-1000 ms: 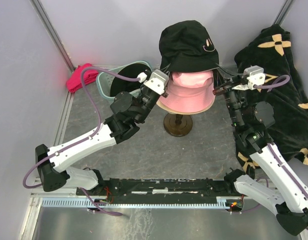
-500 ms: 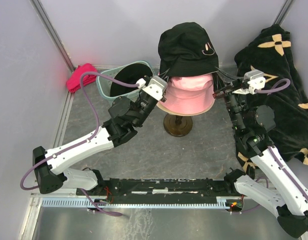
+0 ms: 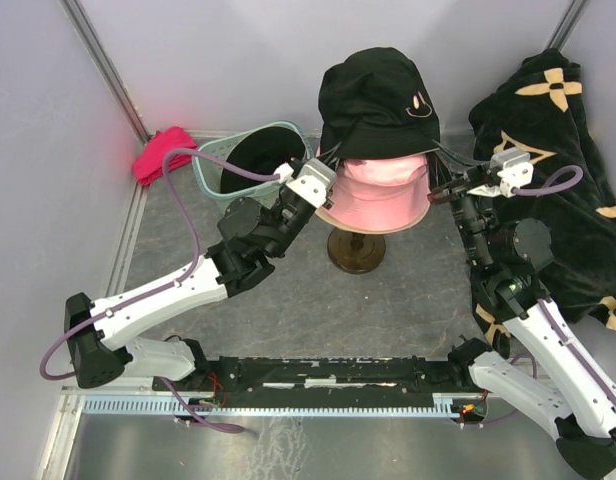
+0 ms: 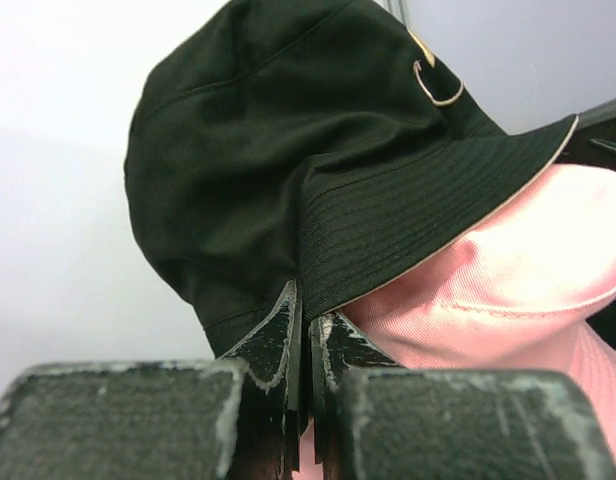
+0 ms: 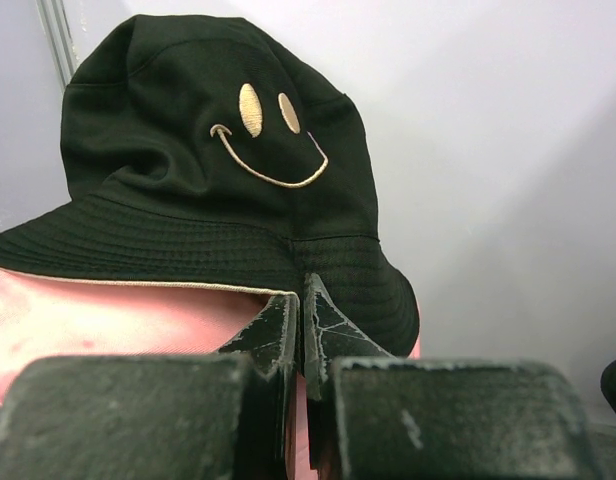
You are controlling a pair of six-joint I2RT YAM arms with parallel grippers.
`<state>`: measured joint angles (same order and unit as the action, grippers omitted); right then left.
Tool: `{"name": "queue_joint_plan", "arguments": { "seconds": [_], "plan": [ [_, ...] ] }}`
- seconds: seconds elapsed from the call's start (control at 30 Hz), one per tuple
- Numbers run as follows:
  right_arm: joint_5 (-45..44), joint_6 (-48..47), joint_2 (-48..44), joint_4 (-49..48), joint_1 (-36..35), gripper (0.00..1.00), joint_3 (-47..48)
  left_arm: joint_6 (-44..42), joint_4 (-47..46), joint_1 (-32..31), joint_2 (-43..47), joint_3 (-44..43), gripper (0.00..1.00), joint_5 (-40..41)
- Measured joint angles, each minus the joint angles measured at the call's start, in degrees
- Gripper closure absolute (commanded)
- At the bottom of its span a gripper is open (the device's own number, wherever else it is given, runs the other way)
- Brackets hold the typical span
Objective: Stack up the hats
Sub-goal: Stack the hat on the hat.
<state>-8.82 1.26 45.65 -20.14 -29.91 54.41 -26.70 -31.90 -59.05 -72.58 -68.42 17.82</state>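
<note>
pinching stitched brim of soft black hat point(image 3: 378, 95), left tool point(image 4: 304, 318) and right tool point(image 5: 300, 305), over pink hat point(image 3: 380, 196)

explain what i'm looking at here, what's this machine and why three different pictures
These are two robot arms bolted at the near edge of a table. The wide picture comes from a camera above and behind them; the two close-ups come from a camera on each wrist. The left claw and the right claw are each pinched shut on the brim of a black hat with a smiley, holding it over a pink hat that sits on a stand. Around lie a teal basket, a magenta cloth and a black flowered cloth.
</note>
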Motion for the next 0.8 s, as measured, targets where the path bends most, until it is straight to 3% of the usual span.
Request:
{"name": "queue_joint_plan", "arguments": {
  "seconds": [0.2, 0.5, 0.8],
  "plan": [
    [0.6, 0.0, -1.9, 0.1, -0.1, 0.98, -1.9, 0.0, -0.9, -0.7, 1.6, 3.0, 0.97, -1.4],
    [-0.3, 1.1, -1.9, 1.0, -0.1, 0.80, -1.8, -0.4, -1.2, -0.8, 2.1, 3.7, 0.97, -1.4],
    [-4.3, 3.0, -1.8, 4.4, 0.0, 0.73, -0.4, -1.4, -1.0, -0.7, 2.1, 3.7, 0.97, -1.4]
  ]
}}
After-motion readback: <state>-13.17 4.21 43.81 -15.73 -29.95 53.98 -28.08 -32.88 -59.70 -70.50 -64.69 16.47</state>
